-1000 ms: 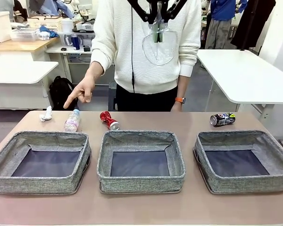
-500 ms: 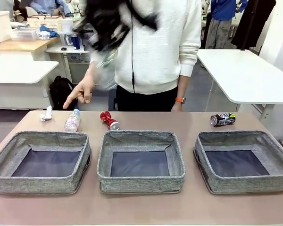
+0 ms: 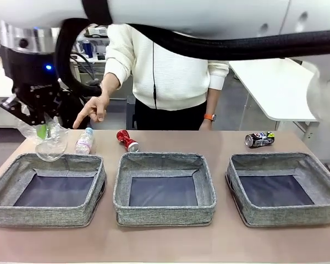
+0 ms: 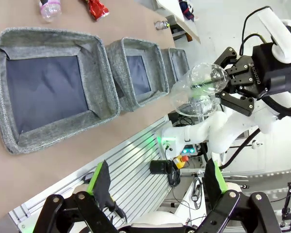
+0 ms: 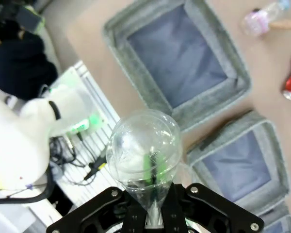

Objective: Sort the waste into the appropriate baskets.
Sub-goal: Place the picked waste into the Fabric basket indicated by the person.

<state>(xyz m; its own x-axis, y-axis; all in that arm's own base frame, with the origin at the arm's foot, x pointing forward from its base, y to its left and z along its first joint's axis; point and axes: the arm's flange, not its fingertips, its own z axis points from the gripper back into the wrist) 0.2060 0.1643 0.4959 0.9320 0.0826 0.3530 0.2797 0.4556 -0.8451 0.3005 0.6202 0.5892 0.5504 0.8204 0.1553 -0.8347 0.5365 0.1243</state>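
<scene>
My right gripper [image 3: 44, 133] [image 5: 153, 191] is shut on a crushed clear plastic cup [image 3: 51, 146] [image 5: 144, 145] and holds it in the air at the left. In the front view the cup overlaps the far rim of the left basket [image 3: 93, 192]. The left wrist view shows that gripper [image 4: 219, 85] and the cup [image 4: 196, 87] from afar, and my left gripper [image 4: 157, 182] open and holding nothing. Behind the baskets lie a small pink-labelled bottle [image 3: 84, 141], a crushed red can [image 3: 127, 141] and a crushed black can [image 3: 259, 139]. The person's hand [image 3: 93, 110] points down at the small bottle.
The middle basket [image 3: 164, 159] and right basket [image 3: 283, 159] stand in a row with the left one; all three dark floors are bare. My right arm's white links and black cable [image 3: 220, 47] span the top of the front view. The person stands at the far edge.
My right arm has swung from the top middle down to the left, carrying the clear cup. The person's pointing hand and the litter on the table have not moved.
</scene>
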